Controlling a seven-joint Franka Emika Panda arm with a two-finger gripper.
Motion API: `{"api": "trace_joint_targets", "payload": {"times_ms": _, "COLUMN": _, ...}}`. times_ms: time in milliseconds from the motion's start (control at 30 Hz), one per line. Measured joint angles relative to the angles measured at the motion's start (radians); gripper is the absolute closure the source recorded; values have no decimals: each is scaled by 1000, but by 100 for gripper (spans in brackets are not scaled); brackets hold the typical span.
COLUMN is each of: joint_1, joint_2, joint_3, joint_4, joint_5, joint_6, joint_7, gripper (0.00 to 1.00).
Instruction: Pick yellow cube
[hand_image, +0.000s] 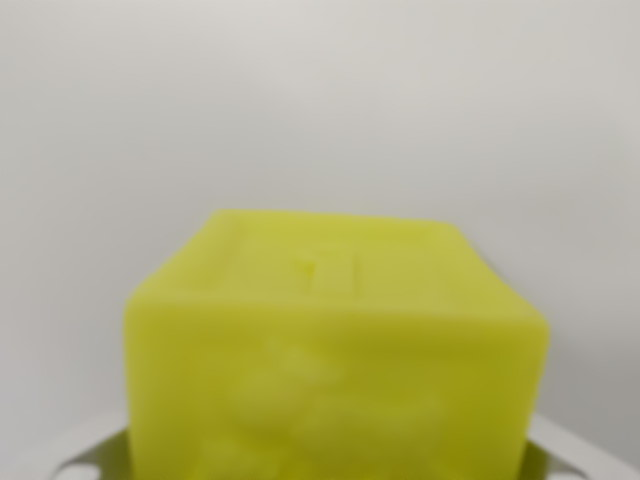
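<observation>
One yellow cube (335, 360) fills the low centre of my wrist view, blurred on the pale desk (320, 100), looking light and slightly soft, best pinched on opposite flat sides, though I cannot tell how the jaws stand.

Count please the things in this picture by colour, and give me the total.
Yellow: 1, the yellow cube, blurred and filling the lower middle of the wrist view.
White or pale grey: 1, the gripper, only its parts showing at the bottom corners.
Total: 2
</observation>
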Motion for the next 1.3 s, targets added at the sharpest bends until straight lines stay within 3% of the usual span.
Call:
{"api": "trace_joint_targets", "payload": {"times_ms": 567, "joint_1": -8, "joint_2": -123, "joint_3": 1, "joint_4": -20, "joint_5": -34, "joint_6": -102, "joint_7": 25, "gripper": 100}}
{"api": "trace_joint_targets", "payload": {"times_ms": 1300, "joint_1": -12, "joint_2": -269, "joint_3": 2, "joint_4": -23, "joint_5": -58, "joint_6": -246, "joint_7": 42, "gripper": 100}}
